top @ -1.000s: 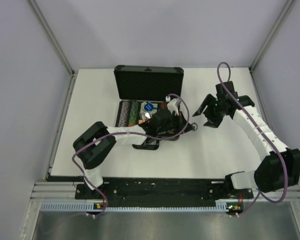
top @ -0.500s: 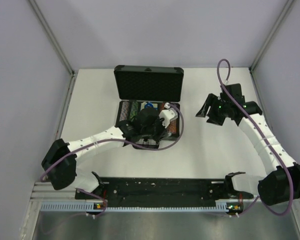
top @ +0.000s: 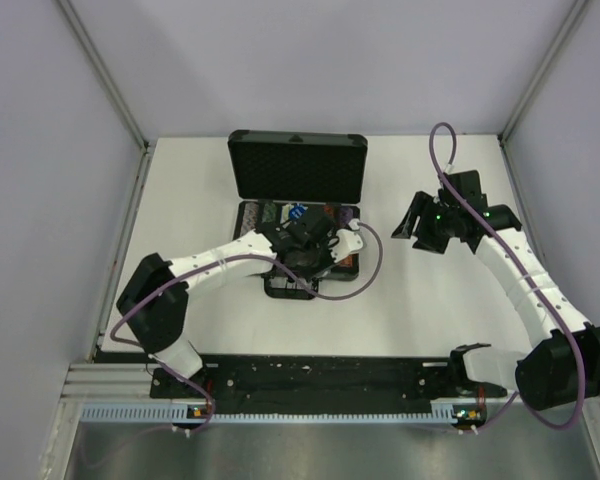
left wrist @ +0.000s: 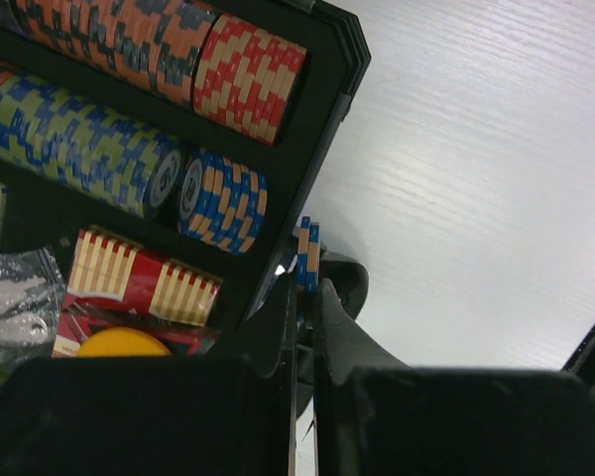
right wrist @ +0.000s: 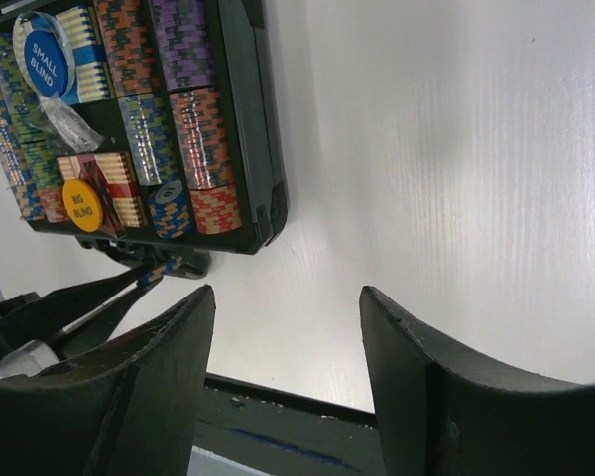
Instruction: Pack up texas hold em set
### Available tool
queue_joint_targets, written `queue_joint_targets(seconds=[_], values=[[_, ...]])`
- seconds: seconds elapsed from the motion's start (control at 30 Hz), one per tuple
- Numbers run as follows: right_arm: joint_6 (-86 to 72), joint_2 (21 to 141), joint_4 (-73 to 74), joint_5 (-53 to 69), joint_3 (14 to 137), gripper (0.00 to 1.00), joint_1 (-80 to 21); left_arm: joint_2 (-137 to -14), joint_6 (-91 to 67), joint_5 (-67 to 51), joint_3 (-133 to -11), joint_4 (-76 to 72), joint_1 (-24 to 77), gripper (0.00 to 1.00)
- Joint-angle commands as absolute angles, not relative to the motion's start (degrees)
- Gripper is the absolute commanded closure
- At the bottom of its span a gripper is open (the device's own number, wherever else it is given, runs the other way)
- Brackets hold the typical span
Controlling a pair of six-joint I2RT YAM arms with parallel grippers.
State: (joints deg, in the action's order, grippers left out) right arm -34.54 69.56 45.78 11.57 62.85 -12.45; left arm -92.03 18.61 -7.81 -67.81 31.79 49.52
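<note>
My left arm has swung its elbow back in over the last second, while my right arm has barely shifted. My left pincer (left wrist: pixel 307 288) is clamped narrow on two blue-and-cream chips (left wrist: pixel 308 248), held edge-on between its fingertips. Just beside those tips, up and to their left in the wrist view, is the corner of the open black case (top: pixel 297 165), its lid upright on the side away from me. Past the corner, the rows of chips (left wrist: pixel 89 159) fill the tray's slots, and a yellow button (left wrist: pixel 124 343) lies in the tray close to the pincer's left side. My right pincer (right wrist: pixel 286 297) hangs wide and holds nothing, with bare white tabletop (top: pixel 430 300) under it. The case lies well off to its left, a blue button (right wrist: pixel 46 61) showing at the tray's far end.
</note>
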Motion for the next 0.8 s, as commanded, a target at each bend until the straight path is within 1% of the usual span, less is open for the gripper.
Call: queue_joint_targets(seconds=[0.0, 0.43, 0.77], values=[[-33.8, 69.4, 43.9, 10.4, 63.6, 0.40, -11.9, -96.7, 23.2, -6.9, -73.6, 34.5, 48.8, 1.00], [-34.5, 70.1, 43.8, 9.9, 63.6, 0.41, -11.8, -98.0, 25.7, -4.6, -76.0, 33.4, 46.0, 1.00], [-35.0, 70.8, 43.2, 10.4, 62.7, 0.42, -11.9, -99.8, 25.9, -6.1, -80.0, 35.5, 45.9, 1.00]])
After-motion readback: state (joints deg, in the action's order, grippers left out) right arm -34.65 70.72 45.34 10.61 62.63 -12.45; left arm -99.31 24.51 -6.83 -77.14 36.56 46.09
